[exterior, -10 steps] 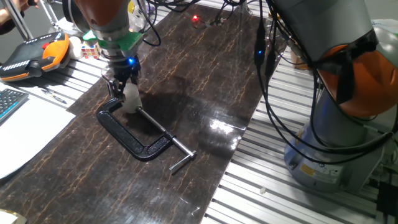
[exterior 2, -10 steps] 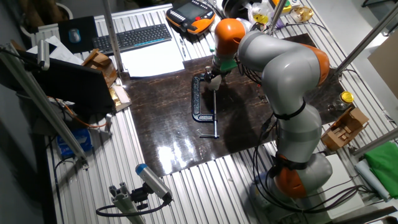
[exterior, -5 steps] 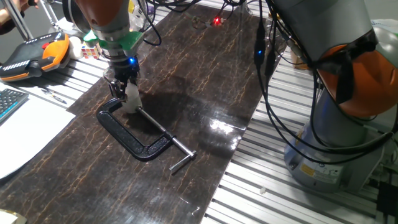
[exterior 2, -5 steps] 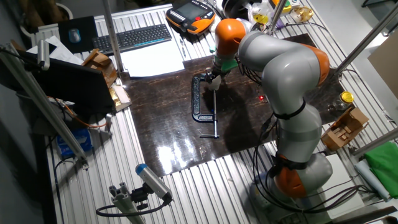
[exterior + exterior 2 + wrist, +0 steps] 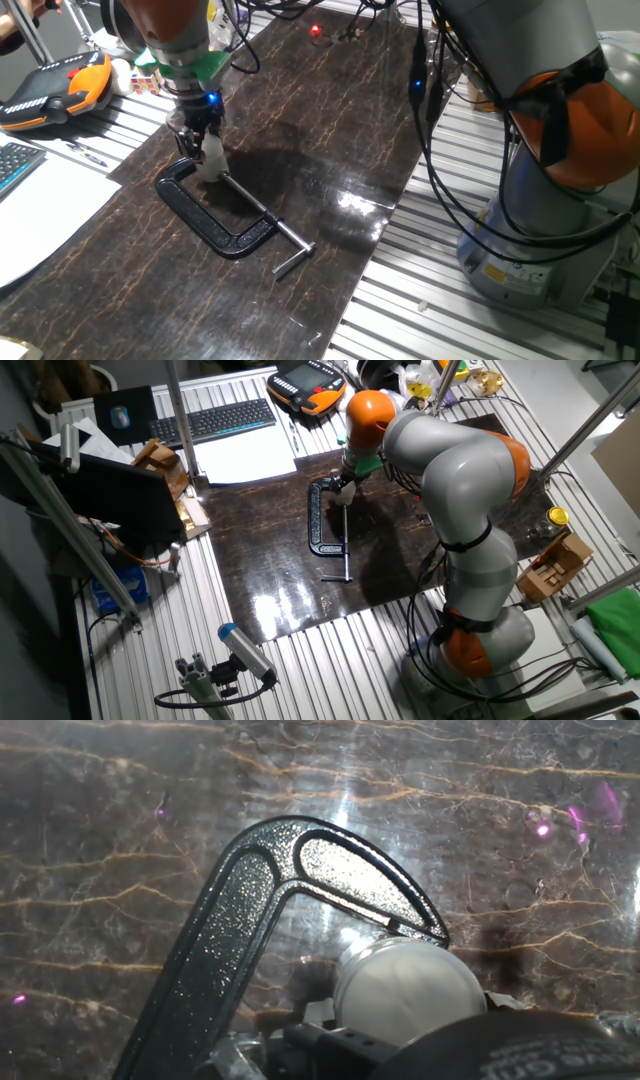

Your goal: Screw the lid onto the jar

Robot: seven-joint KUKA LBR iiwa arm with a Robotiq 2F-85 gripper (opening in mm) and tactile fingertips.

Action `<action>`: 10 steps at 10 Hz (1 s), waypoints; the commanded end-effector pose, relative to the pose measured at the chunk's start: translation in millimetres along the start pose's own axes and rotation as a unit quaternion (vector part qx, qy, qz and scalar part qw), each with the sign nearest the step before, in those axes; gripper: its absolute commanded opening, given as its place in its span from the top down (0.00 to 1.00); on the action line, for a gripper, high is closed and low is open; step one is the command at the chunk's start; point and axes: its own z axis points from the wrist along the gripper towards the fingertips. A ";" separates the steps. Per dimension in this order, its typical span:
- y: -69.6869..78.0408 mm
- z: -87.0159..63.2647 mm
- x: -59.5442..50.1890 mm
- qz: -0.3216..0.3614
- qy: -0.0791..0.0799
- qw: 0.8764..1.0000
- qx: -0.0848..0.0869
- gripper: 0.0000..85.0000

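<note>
**Q:** Where is the jar, and what sits on it?

**A:** The jar (image 5: 210, 160) stands in the mouth of the black C-clamp (image 5: 215, 222), at the clamp's curved end. In the hand view a round whitish top, the lid (image 5: 405, 990), shows close under my camera, just beside the clamp's jaw tip (image 5: 425, 928). Whether the lid is seated on the jar, I cannot tell.

**Q:** How are your fingers set?

**A:** My gripper (image 5: 200, 138) hangs directly over the jar, fingers pointing down at its upper part. Whether they clamp it or stand apart, I cannot tell.

**Q:** What surrounds it?

**A:** Dark marbled mat (image 5: 300, 110) beneath; the clamp's screw bar (image 5: 290, 245) trails away; orange pendant (image 5: 55, 85) lies well apart.
</note>
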 end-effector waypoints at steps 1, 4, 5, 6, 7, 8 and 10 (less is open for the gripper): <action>0.0 0.3 0.2 0.001 0.000 1.000 0.000 0.18; 0.1 0.9 0.5 0.015 -0.004 1.000 0.000 0.19; 0.2 1.0 0.4 0.025 -0.005 1.000 0.000 0.19; 0.0 1.3 0.6 0.041 -0.006 0.999 -0.001 0.19; -0.1 1.5 0.7 0.065 -0.007 0.998 0.001 0.20; 0.1 1.5 0.6 0.099 -0.009 0.995 0.001 0.20; -0.1 2.2 0.2 0.138 -0.012 0.990 0.004 0.19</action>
